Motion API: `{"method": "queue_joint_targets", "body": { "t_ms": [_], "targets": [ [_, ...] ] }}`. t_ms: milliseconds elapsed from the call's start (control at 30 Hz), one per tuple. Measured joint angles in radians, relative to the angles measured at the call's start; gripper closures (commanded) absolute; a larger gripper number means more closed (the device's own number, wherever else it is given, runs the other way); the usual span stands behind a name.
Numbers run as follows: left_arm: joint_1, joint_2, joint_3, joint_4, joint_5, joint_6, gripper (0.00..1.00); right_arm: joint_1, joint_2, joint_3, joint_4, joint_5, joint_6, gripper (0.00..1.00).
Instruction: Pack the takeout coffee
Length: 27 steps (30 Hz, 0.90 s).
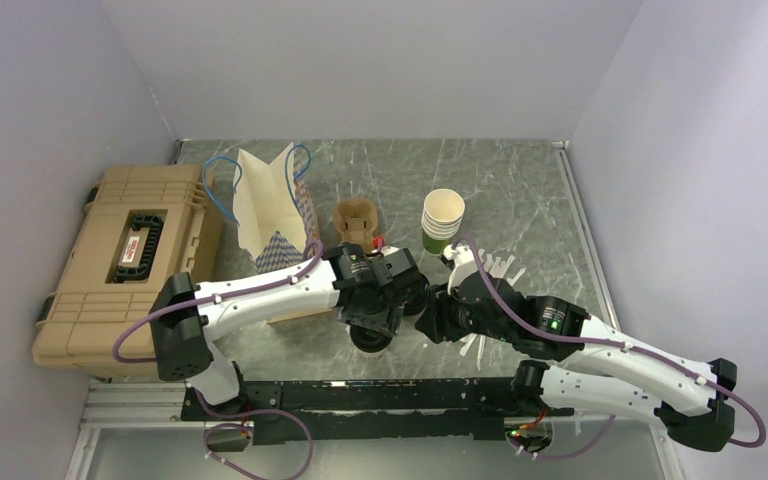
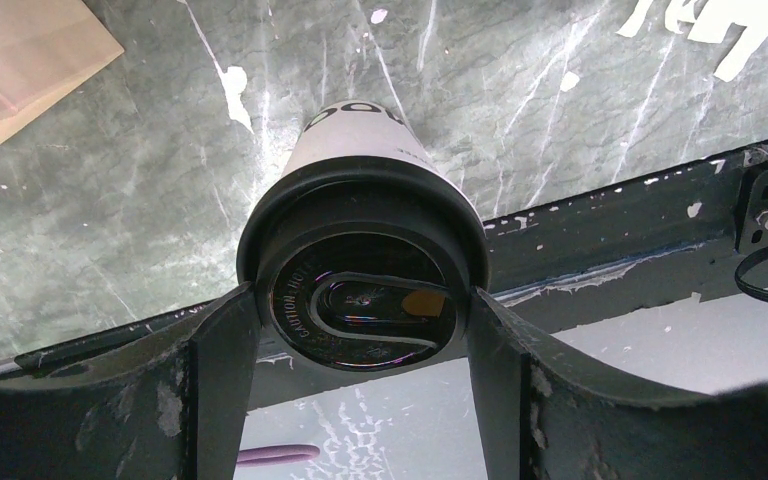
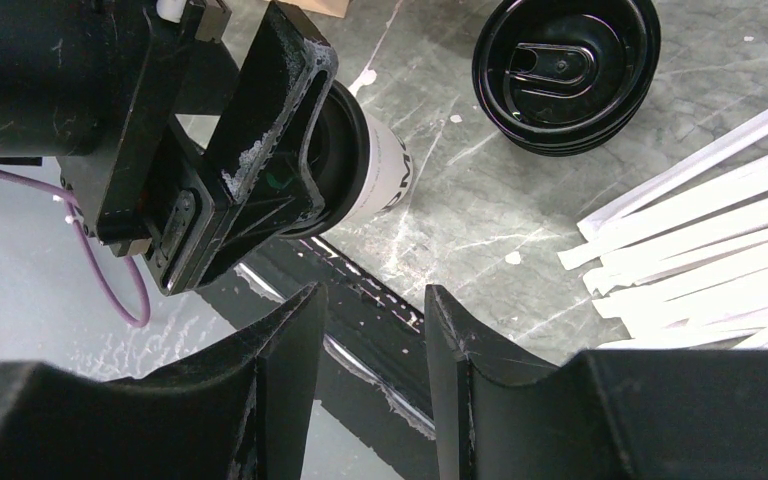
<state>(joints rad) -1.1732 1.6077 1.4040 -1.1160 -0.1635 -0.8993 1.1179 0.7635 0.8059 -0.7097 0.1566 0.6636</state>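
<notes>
The takeout coffee is a pale cup (image 2: 355,140) with a round black lid (image 2: 360,215). My left gripper (image 2: 360,300) is shut on it, one finger on each side of the lid. The cup stands on the table, just short of the near edge and the black rail. In the top view the lid (image 1: 368,340) shows just below my left gripper (image 1: 372,322). In the right wrist view the cup (image 3: 382,170) sticks out of the left gripper's fingers (image 3: 265,140). My right gripper (image 3: 372,300) is open and empty, just right of the cup, and shows in the top view (image 1: 430,322).
A paper bag with blue handles (image 1: 275,205) stands at the back left, its brown edge in the left wrist view (image 2: 20,60). A brown cup carrier (image 1: 355,220), a stack of lidless cups (image 1: 442,220), a pile of black lids (image 3: 565,70), white sticks (image 3: 700,230) and a tan case (image 1: 125,260) are nearby.
</notes>
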Motion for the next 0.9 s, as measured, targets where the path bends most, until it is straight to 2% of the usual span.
{"method": "queue_joint_targets", "body": {
  "t_ms": [167,233,533,600,900],
  "targets": [
    [0.000,0.000,0.001,-0.002,0.000,0.000,0.29,0.000,-0.005,0.000,0.000,0.001,0.000,0.55],
    [0.000,0.001,0.001,-0.002,0.000,0.000,0.22,0.000,-0.006,0.000,0.000,0.002,0.000,0.55],
    [0.000,0.005,0.003,-0.008,-0.008,0.004,0.18,0.000,-0.006,0.000,0.000,0.002,0.000,0.55],
    [0.000,0.005,0.003,-0.010,-0.011,0.005,0.02,0.000,-0.006,0.000,0.000,0.002,0.000,0.55],
    [0.000,0.005,0.010,-0.025,-0.020,0.015,0.01,0.000,-0.003,0.000,0.000,0.003,0.000,0.55]
  ]
}}
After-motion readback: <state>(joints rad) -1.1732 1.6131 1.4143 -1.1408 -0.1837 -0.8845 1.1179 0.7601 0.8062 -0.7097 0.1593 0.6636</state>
